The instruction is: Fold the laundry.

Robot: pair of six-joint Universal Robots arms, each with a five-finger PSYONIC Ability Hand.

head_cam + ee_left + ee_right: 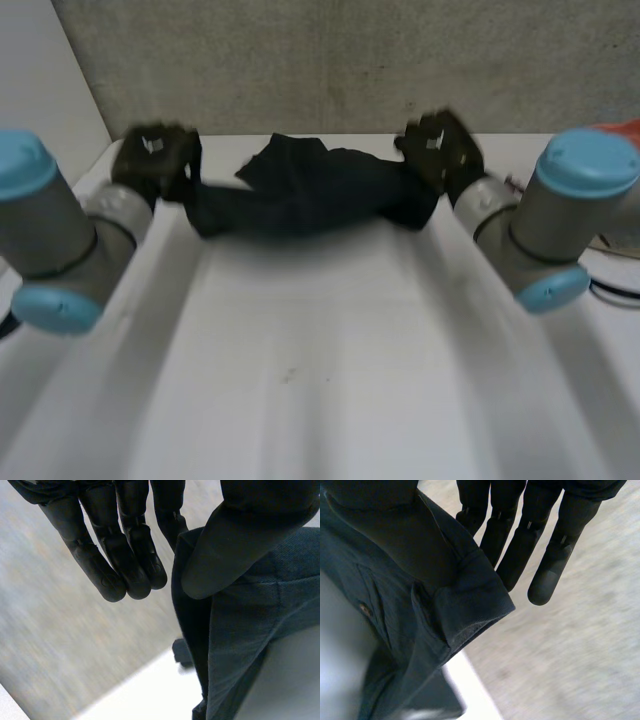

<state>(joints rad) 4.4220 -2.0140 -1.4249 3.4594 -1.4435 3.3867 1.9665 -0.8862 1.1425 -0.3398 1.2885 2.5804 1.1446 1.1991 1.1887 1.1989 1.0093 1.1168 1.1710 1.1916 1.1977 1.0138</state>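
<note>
Left robot hand point(152, 155), right robot hand point(440, 150), pinching dark garment point(300, 200) ends, far table point(320, 380) edge

The dark blue woven-cloth garment point(310, 190) is stretched crosswise above the far edge of the white counter point(320, 350). It is bunched and wrinkled, with one flap raised mid-length. A stitched hem and a small button are visible.

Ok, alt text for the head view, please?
A dark garment stretches, bunched, between the robot's left hand and right hand, each gripping one end, at the far edge of a white table. A grey wall stands behind.
</note>
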